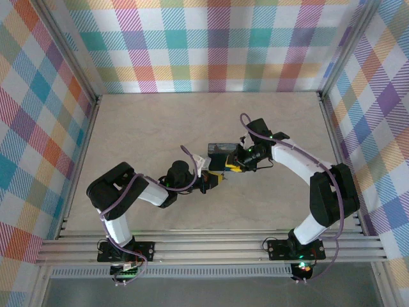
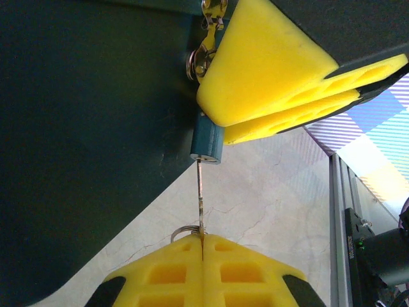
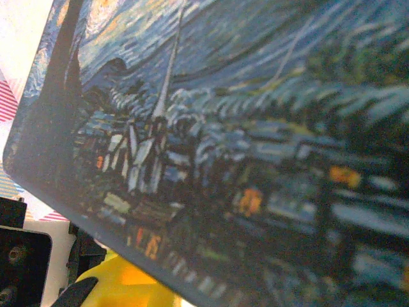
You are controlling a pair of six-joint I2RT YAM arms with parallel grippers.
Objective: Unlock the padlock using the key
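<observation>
The padlock (image 2: 206, 142) is a small teal-blue block hanging at the edge of the starry-night case (image 3: 243, 128), just below the case's brass zip pulls (image 2: 206, 45). The key (image 2: 200, 192), a thin grey shank, sits in its keyhole. The left gripper (image 2: 202, 238) is pinched tight on the key's ringed head. The right gripper (image 2: 217, 118) is closed narrow on the padlock's top. The case's contents are hidden.

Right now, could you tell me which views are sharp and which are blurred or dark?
Top external: evenly lit and sharp, though the padlock looks small. Left wrist: the key is crisp, the padlock beside it dark. Right wrist: its print blurs toward the right.
</observation>
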